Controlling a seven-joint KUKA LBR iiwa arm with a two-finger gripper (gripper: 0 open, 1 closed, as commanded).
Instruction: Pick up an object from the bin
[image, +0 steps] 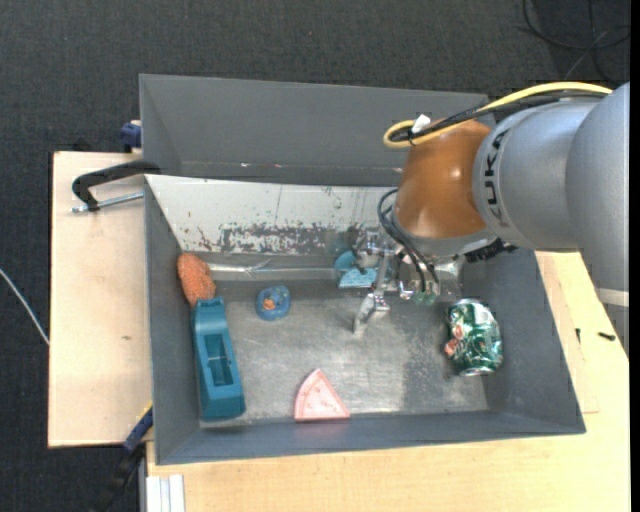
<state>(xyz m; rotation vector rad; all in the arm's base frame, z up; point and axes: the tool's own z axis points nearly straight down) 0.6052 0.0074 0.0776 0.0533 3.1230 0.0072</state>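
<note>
My gripper (374, 303) hangs over the bin's middle right, near the back wall, with bare floor under its tip. A small light-blue thing (351, 270) lies just left of it against the back wall; whether they touch I cannot tell. A crushed green can (473, 338) lies on the floor to the gripper's right. A small round blue thing with an orange spot (272, 302) sits to its left.
A blue tape dispenser (217, 360) lies along the left wall, with an orange oblong thing (195, 277) behind it. A pink triangular piece (319, 397) rests near the front wall. The arm and its orange cover hang over the back right corner.
</note>
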